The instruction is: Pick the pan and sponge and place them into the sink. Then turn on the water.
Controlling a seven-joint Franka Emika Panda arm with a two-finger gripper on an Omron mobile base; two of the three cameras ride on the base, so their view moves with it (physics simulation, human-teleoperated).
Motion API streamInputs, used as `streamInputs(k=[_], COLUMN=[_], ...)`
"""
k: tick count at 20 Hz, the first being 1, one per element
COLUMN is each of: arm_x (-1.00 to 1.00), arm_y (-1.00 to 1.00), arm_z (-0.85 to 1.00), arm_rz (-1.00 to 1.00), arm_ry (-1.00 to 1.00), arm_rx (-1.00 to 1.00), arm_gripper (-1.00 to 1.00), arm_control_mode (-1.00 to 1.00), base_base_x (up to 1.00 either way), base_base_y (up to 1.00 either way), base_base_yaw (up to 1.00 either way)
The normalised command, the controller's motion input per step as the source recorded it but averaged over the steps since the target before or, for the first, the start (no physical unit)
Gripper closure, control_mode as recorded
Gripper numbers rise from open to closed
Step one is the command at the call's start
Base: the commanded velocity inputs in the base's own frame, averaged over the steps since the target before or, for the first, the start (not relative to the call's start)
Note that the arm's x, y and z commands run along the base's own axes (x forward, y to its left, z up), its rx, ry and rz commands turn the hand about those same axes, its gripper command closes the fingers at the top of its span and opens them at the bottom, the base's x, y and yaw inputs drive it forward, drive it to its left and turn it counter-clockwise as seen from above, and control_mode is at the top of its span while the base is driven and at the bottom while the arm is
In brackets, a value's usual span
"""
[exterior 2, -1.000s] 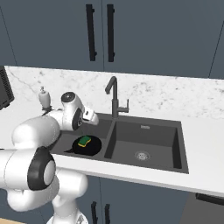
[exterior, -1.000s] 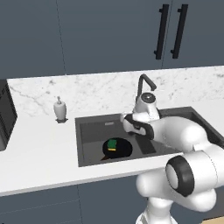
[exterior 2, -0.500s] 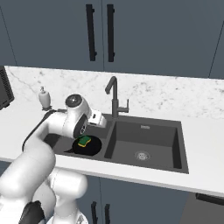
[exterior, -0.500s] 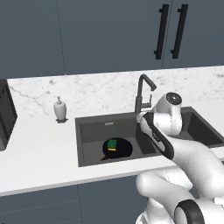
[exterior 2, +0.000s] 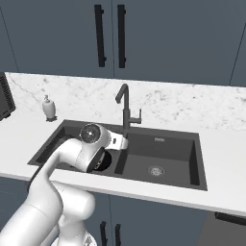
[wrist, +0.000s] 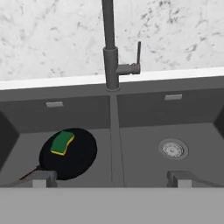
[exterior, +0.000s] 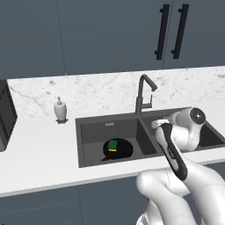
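Nearest, the pincer (wrist: 111, 178) hangs with jaws spread wide and empty above the divider of the sink (wrist: 114, 144). Below, the pan (wrist: 70, 154) lies in the left basin with the sponge (wrist: 62, 142) resting on it. Beyond stands the tap (wrist: 110, 48) against the marble backsplash (wrist: 52, 35).

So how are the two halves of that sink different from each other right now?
The left basin of the sink holds the black pan with the green-and-yellow sponge lying on it; the right basin holds nothing loose. The right basin's round metal drain is in plain sight, while the pan covers the middle of the left basin's floor. Both are dark grey, rectangular and dry: no water runs from the tap between them.
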Motion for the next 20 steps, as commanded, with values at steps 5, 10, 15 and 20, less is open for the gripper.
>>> streamInputs(k=[5,10,15,20], arm_x=[0.00,0.02,0.04,0.03], arm_y=[-0.19,-0.06,0.00,0.00], arm_z=[0.16,0.18,0.14,0.11], arm_rz=[0.00,0.00,0.00,0.00], arm_ry=[-0.03,0.00,0.00,0.00], arm_rx=[0.00,0.00,0.00,0.00], arm_gripper=[-1.00,-1.00,-1.00,-1.00], arm_control_mode=[-1.00,-1.00,-1.00,-1.00], base_base_x=[0.00,0.00,0.00,0.00], base_base_y=[0.00,0.00,0.00,0.00], base_base_yaw=[0.00,0.00,0.00,0.00])
